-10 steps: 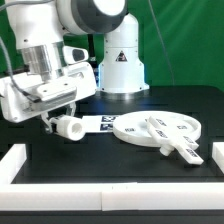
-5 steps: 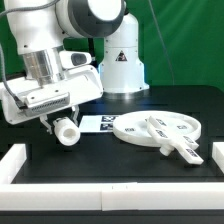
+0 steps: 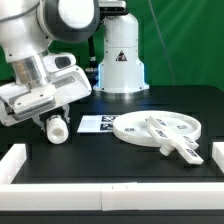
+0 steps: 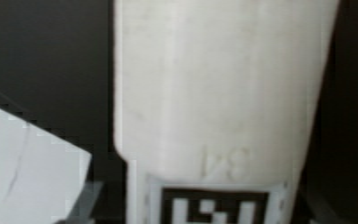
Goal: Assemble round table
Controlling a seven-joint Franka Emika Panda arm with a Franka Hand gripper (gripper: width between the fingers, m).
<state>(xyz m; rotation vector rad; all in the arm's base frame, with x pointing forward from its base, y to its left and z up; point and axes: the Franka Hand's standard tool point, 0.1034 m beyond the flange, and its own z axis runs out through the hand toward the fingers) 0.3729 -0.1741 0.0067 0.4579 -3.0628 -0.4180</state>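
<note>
My gripper is shut on the short thick white cylinder post and holds it lying down on or just over the black table at the exterior view's left. In the wrist view the post fills the frame, with a black-and-white tag at its gripped end. The large flat round disc lies on the table at the exterior view's right. The X-shaped cross base lies partly on the disc and reaches off its near edge.
The marker board lies flat between the post and the disc. Long white border rails frame the table at the near left, near edge and right. The robot's white base stands behind.
The arm has swung toward the exterior view's left and come down a little, carrying the post with it. The disc and cross base have not moved.
</note>
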